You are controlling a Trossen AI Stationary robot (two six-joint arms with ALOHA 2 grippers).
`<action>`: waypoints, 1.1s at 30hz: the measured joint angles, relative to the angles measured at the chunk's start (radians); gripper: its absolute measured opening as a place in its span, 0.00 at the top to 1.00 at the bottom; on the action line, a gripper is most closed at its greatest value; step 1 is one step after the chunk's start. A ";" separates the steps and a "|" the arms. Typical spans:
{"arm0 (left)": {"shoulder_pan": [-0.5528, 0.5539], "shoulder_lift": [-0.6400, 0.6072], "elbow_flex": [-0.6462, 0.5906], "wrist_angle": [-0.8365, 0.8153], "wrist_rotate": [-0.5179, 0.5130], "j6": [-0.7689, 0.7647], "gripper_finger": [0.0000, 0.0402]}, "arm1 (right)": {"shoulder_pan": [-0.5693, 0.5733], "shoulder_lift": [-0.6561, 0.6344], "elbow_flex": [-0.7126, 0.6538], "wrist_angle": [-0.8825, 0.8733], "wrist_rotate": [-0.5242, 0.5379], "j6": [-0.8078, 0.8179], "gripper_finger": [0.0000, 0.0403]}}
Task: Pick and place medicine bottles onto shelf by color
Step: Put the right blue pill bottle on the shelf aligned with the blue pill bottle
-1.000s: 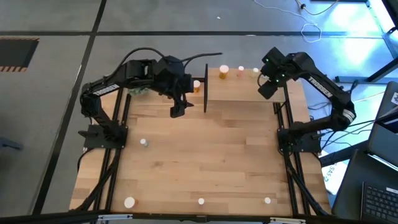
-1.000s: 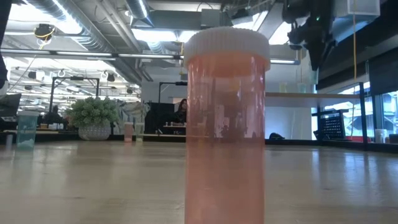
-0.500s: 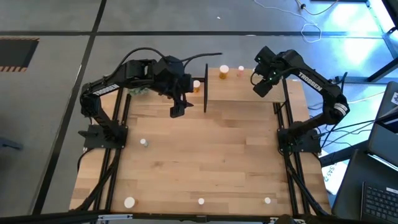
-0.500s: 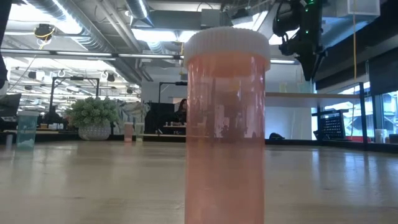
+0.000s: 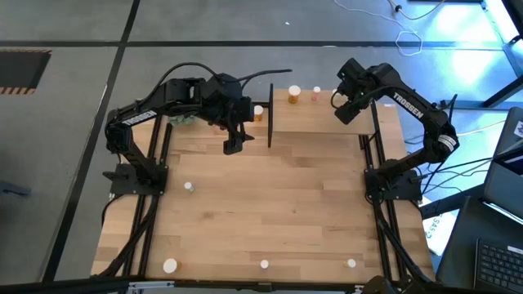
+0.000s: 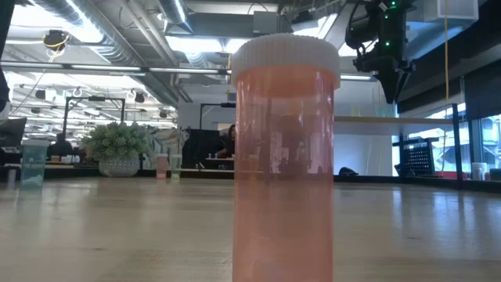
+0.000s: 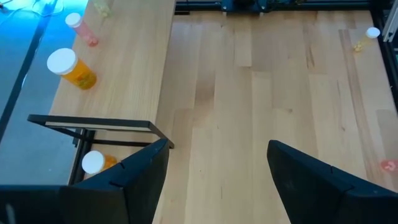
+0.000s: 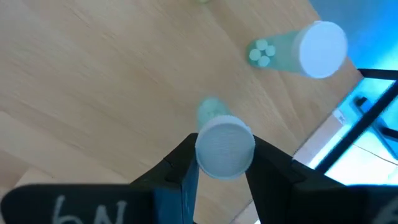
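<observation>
My right gripper was closed on a small bottle with a white cap, and I held it over the right end of the shelf. A second small bottle with a white cap stood on the shelf near that end, and some small round tablets showed through its pale green body. My left gripper was open and empty; it waited over the far left part of the desk, just beside the shelf. One orange bottle already stood at the shelf, and a bigger orange bottle and a pink one stood on the shelf. Other bottles were spread well apart near the front edge, and one pink-orange bottle stood very close to the low camera. To do this step well, I think I should keep the bottle upright, set it down right here on the shelf, and let go of it beside bottles of its own color, away from the orange one. On my right arm I could read the white word "TROSSEN"; on the bottles I could read no label.
</observation>
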 joint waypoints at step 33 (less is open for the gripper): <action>0.000 0.000 0.000 -0.001 0.000 -0.021 0.33 | 0.000 -0.005 -0.072 0.064 -0.010 0.018 0.71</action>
